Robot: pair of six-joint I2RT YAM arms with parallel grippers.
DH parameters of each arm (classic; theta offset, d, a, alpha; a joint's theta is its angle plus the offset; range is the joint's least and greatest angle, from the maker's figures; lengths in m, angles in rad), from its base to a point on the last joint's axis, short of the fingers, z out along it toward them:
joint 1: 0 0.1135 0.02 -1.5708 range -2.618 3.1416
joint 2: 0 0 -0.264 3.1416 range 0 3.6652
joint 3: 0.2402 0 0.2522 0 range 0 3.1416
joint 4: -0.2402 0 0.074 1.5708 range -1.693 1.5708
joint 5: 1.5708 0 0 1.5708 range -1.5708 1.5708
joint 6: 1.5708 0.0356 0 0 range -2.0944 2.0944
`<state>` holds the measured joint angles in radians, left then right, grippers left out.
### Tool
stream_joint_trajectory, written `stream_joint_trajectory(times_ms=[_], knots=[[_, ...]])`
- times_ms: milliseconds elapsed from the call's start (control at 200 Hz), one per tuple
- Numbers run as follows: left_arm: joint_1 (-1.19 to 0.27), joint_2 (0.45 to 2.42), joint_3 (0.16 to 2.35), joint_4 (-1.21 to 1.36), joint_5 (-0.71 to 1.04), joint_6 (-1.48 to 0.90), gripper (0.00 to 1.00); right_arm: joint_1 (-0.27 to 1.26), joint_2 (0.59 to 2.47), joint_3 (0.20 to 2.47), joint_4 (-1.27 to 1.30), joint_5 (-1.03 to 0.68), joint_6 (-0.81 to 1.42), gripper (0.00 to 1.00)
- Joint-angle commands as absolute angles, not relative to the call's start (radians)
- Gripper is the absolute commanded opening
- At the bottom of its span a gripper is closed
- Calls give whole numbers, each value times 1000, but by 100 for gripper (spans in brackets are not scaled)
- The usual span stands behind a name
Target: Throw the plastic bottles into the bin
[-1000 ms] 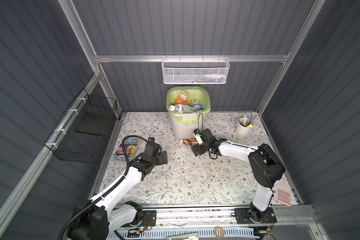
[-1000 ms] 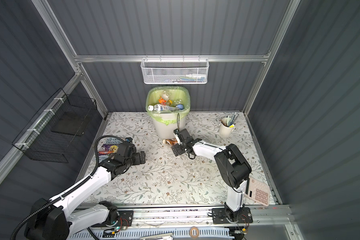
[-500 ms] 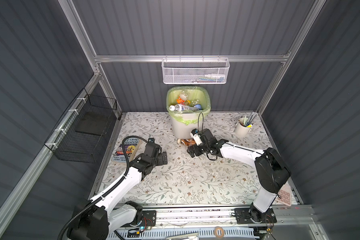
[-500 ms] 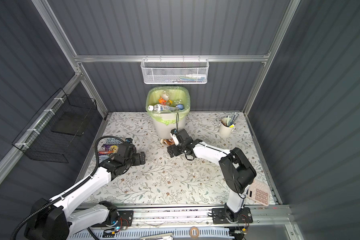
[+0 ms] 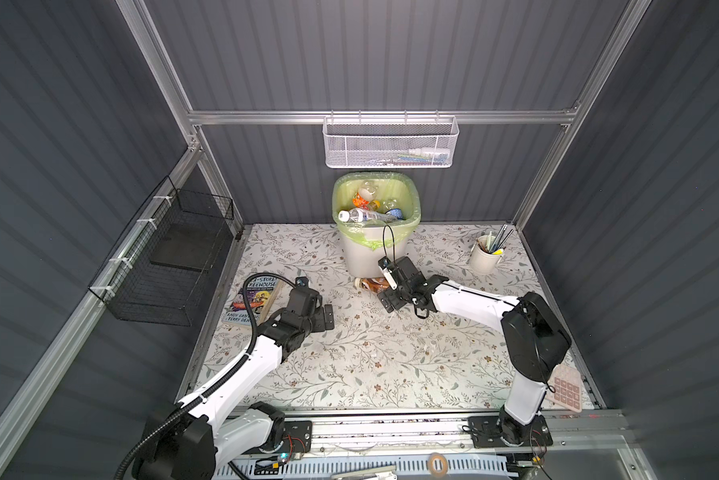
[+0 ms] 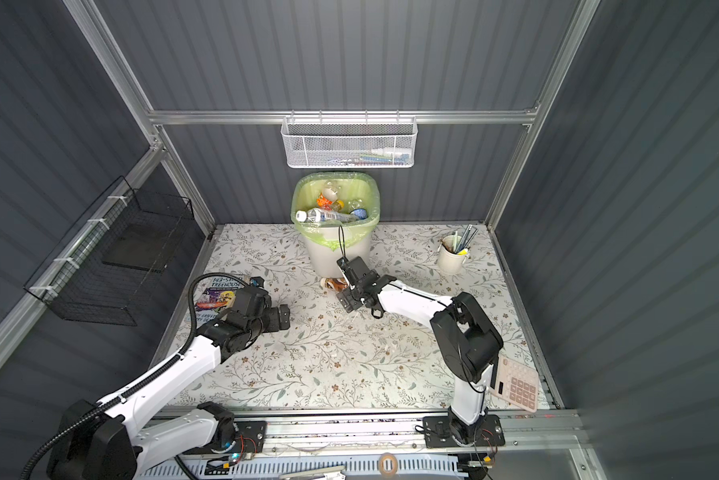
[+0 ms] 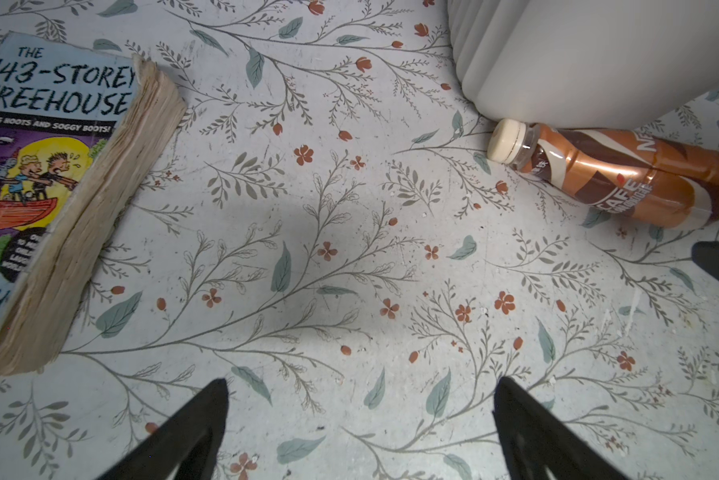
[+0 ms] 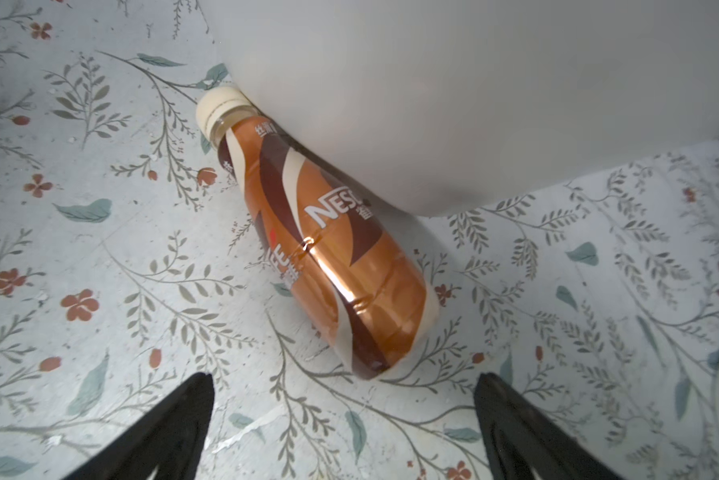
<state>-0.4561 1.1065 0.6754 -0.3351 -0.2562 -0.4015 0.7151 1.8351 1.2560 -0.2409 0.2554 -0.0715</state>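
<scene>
Two robot arms on a floral tabletop, with one brown coffee bottle left lying beside a nearly full bin.

In both top views, the white bin [image 5: 362, 257], lined with a green bag, stands at the back and holds several plastic bottles [image 5: 366, 215]. The brown coffee bottle [image 5: 372, 284] lies on its side at the bin's foot. The right gripper [image 5: 385, 291] is just beside it, and the left gripper [image 5: 322, 316] sits near a paperback book [image 5: 254, 299]. In the left wrist view, the left gripper [image 7: 362, 382] is spread wide and empty over bare tabletop, with the bottle [image 7: 615, 183] touching the bin wall [image 7: 578, 54]. In the right wrist view, the right gripper [image 8: 344, 376] is spread wide, holding nothing, with its fingertips either side of the bottle's base [image 8: 328, 249].
</scene>
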Motion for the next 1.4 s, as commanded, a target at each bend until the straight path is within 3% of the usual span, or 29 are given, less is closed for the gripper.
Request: stream_joint_trajectory(times_ms=[0,655,945,1251,1396], knots=[[-448,1090,657,-328,-244,-416,100,735,1869,1285,-259,332,-175,99],[-448,1106,665,-331,-245,-410,100,759,2086,1499,-371,351,-399,90],[-447,1101,664,-335,-249,-410,100,759,2181,1601,-524,331,-414,81],[-449,1080,655,-344,-256,-416,100,771,2107,1520,-571,280,-348,57],[-449,1078,652,-342,-255,-420,100,776,2013,1429,-611,241,-226,58]])
